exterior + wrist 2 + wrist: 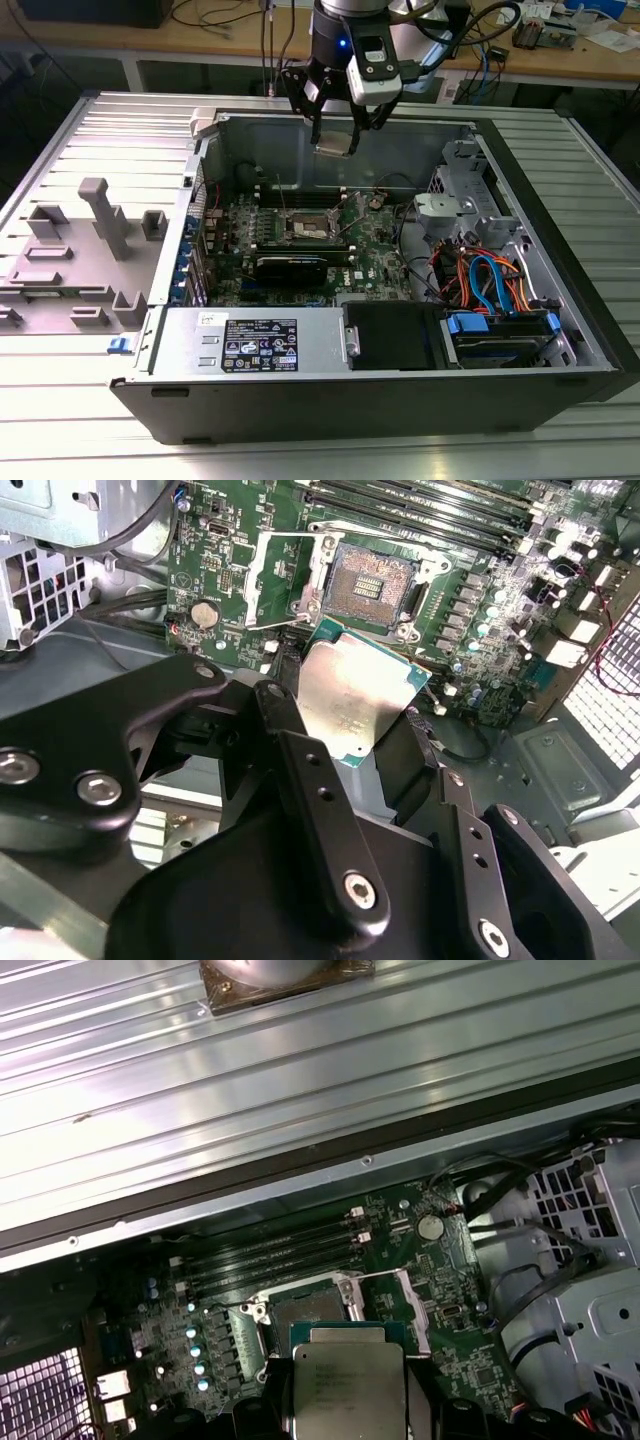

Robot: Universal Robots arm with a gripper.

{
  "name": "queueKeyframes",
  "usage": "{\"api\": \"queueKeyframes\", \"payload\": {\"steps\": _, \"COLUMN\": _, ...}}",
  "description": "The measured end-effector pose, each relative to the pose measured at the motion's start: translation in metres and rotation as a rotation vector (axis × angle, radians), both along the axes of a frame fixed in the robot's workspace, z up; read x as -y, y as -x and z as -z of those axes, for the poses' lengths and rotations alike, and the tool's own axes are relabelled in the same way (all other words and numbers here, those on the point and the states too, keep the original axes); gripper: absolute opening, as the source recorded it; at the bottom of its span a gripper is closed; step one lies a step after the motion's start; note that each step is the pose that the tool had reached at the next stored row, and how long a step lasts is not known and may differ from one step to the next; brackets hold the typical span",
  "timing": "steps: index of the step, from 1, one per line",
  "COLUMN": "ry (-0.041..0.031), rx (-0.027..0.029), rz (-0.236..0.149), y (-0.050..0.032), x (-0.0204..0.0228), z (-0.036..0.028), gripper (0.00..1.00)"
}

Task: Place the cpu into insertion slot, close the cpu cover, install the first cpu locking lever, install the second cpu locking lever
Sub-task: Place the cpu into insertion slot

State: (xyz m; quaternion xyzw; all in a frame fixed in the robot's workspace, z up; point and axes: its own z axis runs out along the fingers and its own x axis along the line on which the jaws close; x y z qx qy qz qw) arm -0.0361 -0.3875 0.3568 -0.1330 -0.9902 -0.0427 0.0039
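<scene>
Exterior view: I see the gripper (335,138) clamped on the cpu (332,149), held high near the far wall of the open computer case (330,400) and well apart from the insertion slot (305,228).

Second wrist view: the fingers (288,725) pinch opposite edges of the cpu, silver top toward the camera. The insertion slot lies bare, dark centre exposed, with the cpu cover (258,580) swung open beside it.

First wrist view: the cpu hangs clear of the insertion slot, not seated.
</scene>
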Motion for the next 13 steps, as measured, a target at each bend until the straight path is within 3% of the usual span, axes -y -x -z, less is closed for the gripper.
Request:
{"api": "queueKeyframes", "payload": {"steps": 4, "ry": 0.0001, "rx": 0.0, "rz": 0.031, "y": 0.0, "x": 0.0004, "z": 0.0007, "gripper": 0.54}}
{"api": "queueKeyframes", "payload": {"steps": 13, "ry": 0.0, "rx": 0.0001, "rz": 0.047, "y": 0.0, "x": 0.0005, "z": 0.0013, "gripper": 0.54}}
